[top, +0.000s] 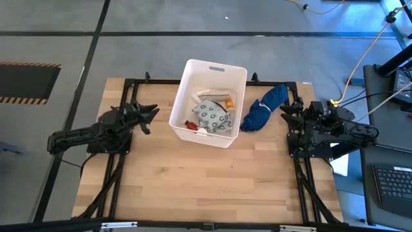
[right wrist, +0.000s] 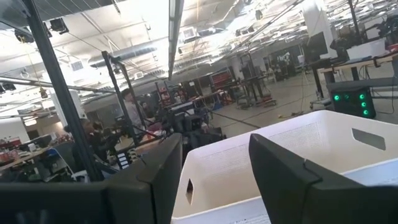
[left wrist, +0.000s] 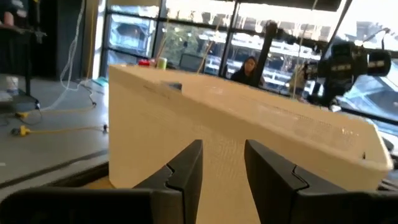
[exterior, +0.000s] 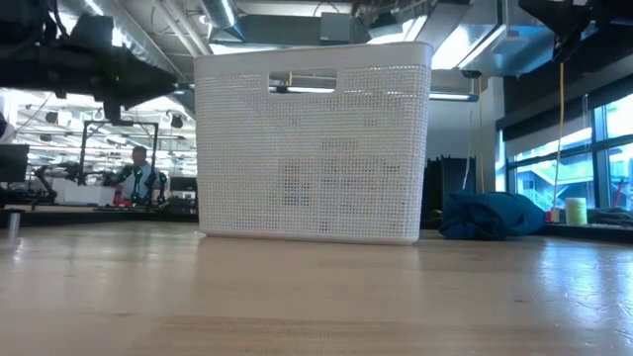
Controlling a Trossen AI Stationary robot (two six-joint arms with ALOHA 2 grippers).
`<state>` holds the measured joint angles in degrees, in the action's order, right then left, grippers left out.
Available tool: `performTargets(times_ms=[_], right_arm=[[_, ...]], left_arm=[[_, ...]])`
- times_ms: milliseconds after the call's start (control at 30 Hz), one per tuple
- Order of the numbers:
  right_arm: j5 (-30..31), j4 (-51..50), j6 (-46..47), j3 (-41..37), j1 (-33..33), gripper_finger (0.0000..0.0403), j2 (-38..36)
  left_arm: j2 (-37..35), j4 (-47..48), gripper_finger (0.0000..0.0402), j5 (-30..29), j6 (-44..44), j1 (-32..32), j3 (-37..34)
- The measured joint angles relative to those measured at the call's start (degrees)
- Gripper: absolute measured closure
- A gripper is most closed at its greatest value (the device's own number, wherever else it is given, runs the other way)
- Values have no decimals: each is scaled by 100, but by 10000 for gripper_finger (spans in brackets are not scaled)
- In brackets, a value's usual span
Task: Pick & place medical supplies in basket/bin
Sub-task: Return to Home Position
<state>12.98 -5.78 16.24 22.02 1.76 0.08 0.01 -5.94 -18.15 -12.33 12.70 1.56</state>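
Medical supplies [top: 207, 108] lay heaped inside the white basket [top: 215, 66], which stood upright on the far middle of the pale wooden desk [top: 206, 187]. Among them we made out a white dotted packet [top: 214, 117], something red [top: 191, 124] by the basket's near wall and something orange [top: 228, 103] toward its right side. A dark blue cloth bundle [top: 264, 109] lay on the desk just beside the basket's right wall. Grey floor [top: 193, 32] crossed by dark lines surrounded the desk. Across it we saw a wide workroom with ceiling lights, windows on the right and a person [exterior: 138, 180] far off.

We saw the left fingers [top: 147, 118] left of the basket, near it but apart, pointing toward its wall. They were spread, with nothing between them. The right fingers [top: 288, 120] hung at the desk's right side, beyond the cloth bundle and well apart from the supplies. They too were spread and empty.
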Motion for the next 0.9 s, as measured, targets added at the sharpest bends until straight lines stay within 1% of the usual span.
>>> performTargets(times_ms=[267, 333, 467, 600, 700, 800, 900], right_arm=[[-3, -185, -144, 4, 0, 214, 0], [5, -186, -328, 4, 0, 214, 0], [250, -249, -612, 4, 0, 214, 0], [265, -319, -707, -9, 0, 214, 0], [306, -63, -756, -302, 0, 214, 0], [344, 561, -900, -815, 0, 214, 0], [346, 942, -899, -1177, 0, 214, 0]], left_arm=[[0, 229, 288, 308, -226, 139, -112], [0, 230, 288, 295, -137, 136, -112], [2, 230, 288, 241, 107, 135, -112], [2, 259, 288, 223, 154, 134, -112], [5, 289, 288, 223, 156, 134, -112], [9, 290, 288, 227, 156, 134, -112], [9, 291, 288, 227, 156, 134, -112]])
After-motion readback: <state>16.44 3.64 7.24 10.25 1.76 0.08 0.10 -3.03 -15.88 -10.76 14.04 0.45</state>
